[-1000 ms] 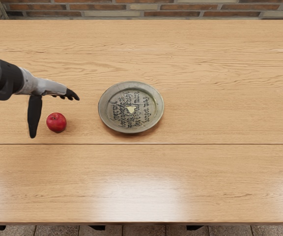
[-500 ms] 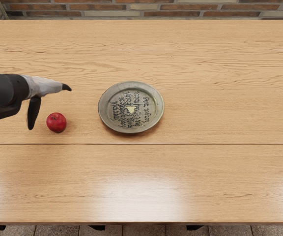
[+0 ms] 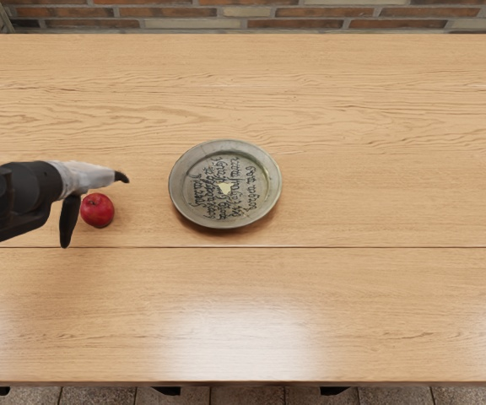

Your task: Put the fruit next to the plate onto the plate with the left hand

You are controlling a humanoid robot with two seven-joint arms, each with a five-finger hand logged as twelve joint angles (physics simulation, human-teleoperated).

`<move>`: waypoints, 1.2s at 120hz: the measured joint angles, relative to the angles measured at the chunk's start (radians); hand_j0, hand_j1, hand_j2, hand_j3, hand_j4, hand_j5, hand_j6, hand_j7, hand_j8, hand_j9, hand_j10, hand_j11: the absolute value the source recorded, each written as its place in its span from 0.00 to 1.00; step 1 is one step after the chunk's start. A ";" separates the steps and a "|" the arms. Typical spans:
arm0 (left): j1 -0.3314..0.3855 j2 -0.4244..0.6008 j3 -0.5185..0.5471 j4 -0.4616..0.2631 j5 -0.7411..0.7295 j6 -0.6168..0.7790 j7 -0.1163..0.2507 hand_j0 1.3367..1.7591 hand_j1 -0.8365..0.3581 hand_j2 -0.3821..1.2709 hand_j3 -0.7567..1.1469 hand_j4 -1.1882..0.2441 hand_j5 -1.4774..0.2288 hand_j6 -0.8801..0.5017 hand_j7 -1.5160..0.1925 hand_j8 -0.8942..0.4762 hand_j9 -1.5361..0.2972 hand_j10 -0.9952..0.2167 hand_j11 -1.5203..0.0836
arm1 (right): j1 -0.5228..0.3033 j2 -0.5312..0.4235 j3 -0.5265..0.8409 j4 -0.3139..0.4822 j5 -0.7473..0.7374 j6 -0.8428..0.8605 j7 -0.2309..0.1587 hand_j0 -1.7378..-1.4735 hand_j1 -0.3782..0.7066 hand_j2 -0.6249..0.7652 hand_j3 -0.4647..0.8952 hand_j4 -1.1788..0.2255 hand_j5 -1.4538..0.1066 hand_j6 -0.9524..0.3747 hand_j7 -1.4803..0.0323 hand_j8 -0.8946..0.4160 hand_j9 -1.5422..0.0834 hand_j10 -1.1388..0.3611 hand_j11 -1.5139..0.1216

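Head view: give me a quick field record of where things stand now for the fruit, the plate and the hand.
fruit: red apple on the table, left of the plate and apart from it
plate: round, patterned plate, near the table's middle; the apple is not on it
left hand: left hand comes in from the left, open, fingers stretched over the apple's far side, thumb pointing down beside its left
contact: cannot tell whether it touches the apple
right hand: not in view
task: apple not yet on the plate

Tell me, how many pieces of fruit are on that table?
1: a red apple on the table, left of the plate, close beside the left hand. None appears hidden.
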 joint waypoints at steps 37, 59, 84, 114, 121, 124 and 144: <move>0.015 -0.057 0.001 0.044 0.045 0.059 0.000 0.76 0.87 0.25 0.40 0.74 0.77 0.54 0.79 0.56 0.75 0.71 0.85 | 0.000 0.000 0.000 0.000 0.000 0.000 0.000 0.30 0.04 0.45 0.34 0.83 0.92 0.71 0.97 0.67 0.94 0.75 0.92; 0.029 -0.057 0.003 0.064 0.052 0.071 0.000 0.76 0.82 0.25 0.40 0.71 0.73 0.51 0.76 0.52 0.72 0.68 0.81 | 0.000 0.000 0.000 0.000 0.000 0.000 0.000 0.30 0.04 0.45 0.34 0.83 0.92 0.71 0.97 0.67 0.94 0.75 0.92; 0.060 -0.053 0.010 0.068 0.097 0.108 0.000 0.76 0.77 0.26 0.40 0.67 0.70 0.47 0.72 0.49 0.68 0.64 0.77 | 0.000 0.000 0.000 0.000 0.000 0.000 0.000 0.30 0.04 0.45 0.34 0.83 0.92 0.71 0.97 0.67 0.94 0.75 0.92; 0.065 -0.055 0.010 0.070 0.106 0.120 0.000 0.76 0.68 0.27 0.40 0.61 0.63 0.41 0.65 0.42 0.62 0.56 0.69 | 0.000 0.000 0.000 0.000 0.000 0.000 0.000 0.30 0.04 0.45 0.34 0.83 0.92 0.71 0.97 0.67 0.94 0.75 0.92; 0.066 -0.055 0.011 0.070 0.106 0.131 0.000 0.76 0.66 0.27 0.40 0.59 0.61 0.39 0.63 0.41 0.60 0.54 0.68 | 0.000 0.000 0.000 0.000 0.000 0.000 0.000 0.30 0.04 0.45 0.34 0.83 0.92 0.71 0.97 0.67 0.94 0.75 0.92; 0.066 -0.055 0.011 0.070 0.106 0.134 0.000 0.76 0.65 0.27 0.40 0.59 0.61 0.39 0.63 0.40 0.60 0.54 0.67 | 0.000 0.000 0.000 0.000 0.000 0.000 0.000 0.30 0.04 0.45 0.34 0.83 0.92 0.71 0.97 0.67 0.94 0.75 0.92; 0.086 -0.055 0.013 0.070 0.107 0.145 0.000 0.76 0.62 0.28 0.40 0.57 0.58 0.37 0.61 0.38 0.58 0.51 0.65 | 0.000 0.000 0.000 0.000 0.000 0.000 0.000 0.30 0.04 0.45 0.34 0.83 0.92 0.71 0.97 0.67 0.94 0.75 0.92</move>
